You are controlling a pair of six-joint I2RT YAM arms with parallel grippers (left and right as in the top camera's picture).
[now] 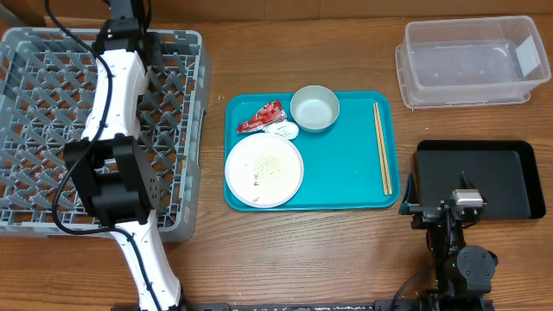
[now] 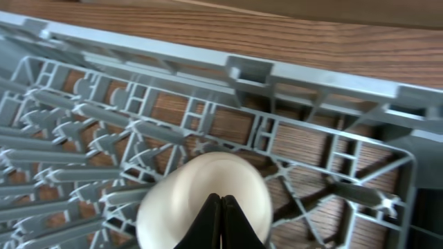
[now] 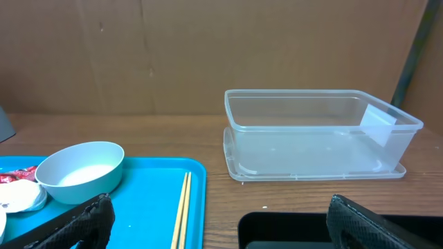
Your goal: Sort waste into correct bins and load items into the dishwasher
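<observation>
a cup and a bowl apart, one in the rack and one on the tray

closest to me, at the near right of the bench, the right gripper (image 3: 220, 207) hangs released, its jaws spread wide with nothing between them, over the left end of the black tray (image 1: 510, 186)

just left of that sits the teal tray (image 1: 346, 173) in the middle of the bench. the large white plate (image 1: 264, 171) lies at its near left corner with a few pale crumbs (image 1: 257, 180) on it. the chopsticks (image 1: 382, 149) lie side by side along its right edge. further back on the tray a red wrapper (image 1: 262, 117) rests just beyond the plate, touching a small white thing (image 1: 284, 130) i can't make out, and a round bowl (image 1: 314, 108) stands upright at the far edge

at the far right corner of the bench the clear tub (image 1: 471, 60) stands on its own

the grey dish rack (image 1: 52, 130) fills the left side. the left arm reaches across it to its far wall, where the left gripper (image 2: 221, 207) is clenched, fingertips pressed together and holding nothing, right over a pale cup (image 2: 194, 194) lying upside down on the rack's grid floor
</observation>
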